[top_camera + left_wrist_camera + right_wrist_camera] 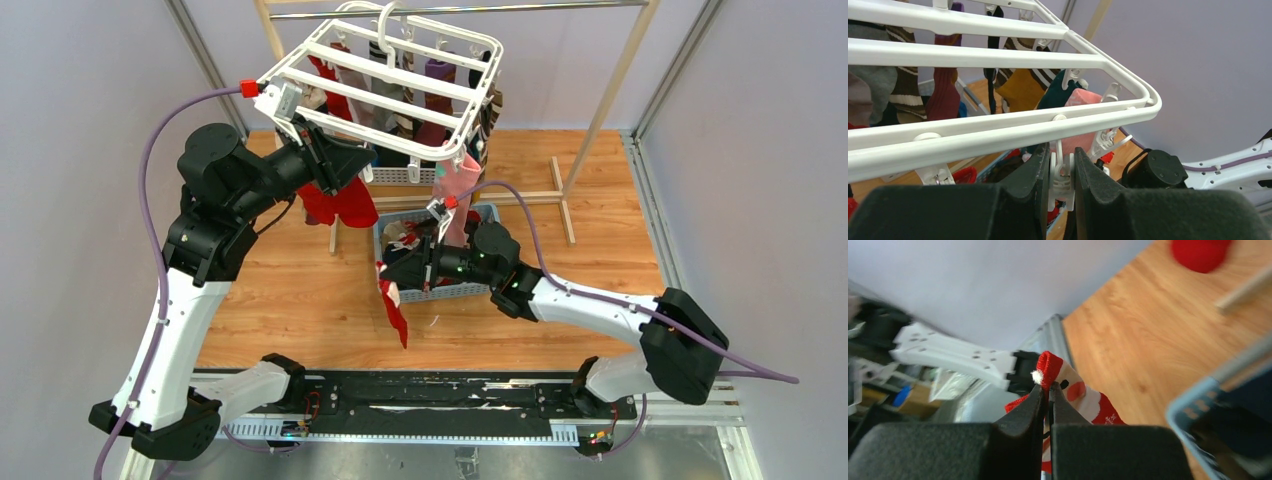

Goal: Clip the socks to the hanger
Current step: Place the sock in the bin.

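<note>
Got the left pincer (1062,152) on a white clip (1061,185), right pincer (1048,392) on a red Santa sock (1075,390)

Left is squeezed shut on the clip under the hanger (390,85), which hangs above the counter's (280,300) far edge. Right is clamped on the sock's red tip; the sock dangles mid-counter, just beside the blue basket (465,290).

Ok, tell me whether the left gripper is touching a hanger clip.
Touching. Left wrist view: the left gripper squeezes a white clip under the hanger, fingers against both its sides.
</note>
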Tool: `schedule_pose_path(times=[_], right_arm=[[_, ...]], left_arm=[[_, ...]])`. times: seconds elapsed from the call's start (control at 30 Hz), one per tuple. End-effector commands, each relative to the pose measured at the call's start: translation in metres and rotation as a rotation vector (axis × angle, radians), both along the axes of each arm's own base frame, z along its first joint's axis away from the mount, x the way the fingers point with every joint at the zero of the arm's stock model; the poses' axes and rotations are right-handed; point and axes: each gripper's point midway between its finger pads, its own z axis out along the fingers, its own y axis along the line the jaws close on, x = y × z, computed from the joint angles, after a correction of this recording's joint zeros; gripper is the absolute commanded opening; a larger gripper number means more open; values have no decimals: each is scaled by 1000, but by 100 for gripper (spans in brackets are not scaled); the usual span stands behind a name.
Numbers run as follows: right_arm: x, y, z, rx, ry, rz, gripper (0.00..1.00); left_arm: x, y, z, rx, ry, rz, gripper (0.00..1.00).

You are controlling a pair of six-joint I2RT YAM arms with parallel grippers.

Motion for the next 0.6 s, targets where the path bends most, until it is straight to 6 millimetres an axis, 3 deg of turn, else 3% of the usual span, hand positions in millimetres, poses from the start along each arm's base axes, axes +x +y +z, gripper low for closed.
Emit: schedule_pose_path(times=[0.0,0.3,0.4,0.47,0.57], right_arm=[[50,-30,-48,-255,-44,-236,0],[108,-84,-93,-525,-190,-475,10],[114,-90,-95,-549,-203,-515,24],[113,-92,-95,-540,-201,-529,40],[113,-102,-82,-491,-230,-602,52]], left_arm=[[-13,0,6,-1,-5,-32,6],[-11,-1,3,-3,2,-35,6],[-10,-1,2,-1,4,-33,6],[-10,-2,2,-2,5,-35,6],[-9,-2,0,0,10,-34,6]])
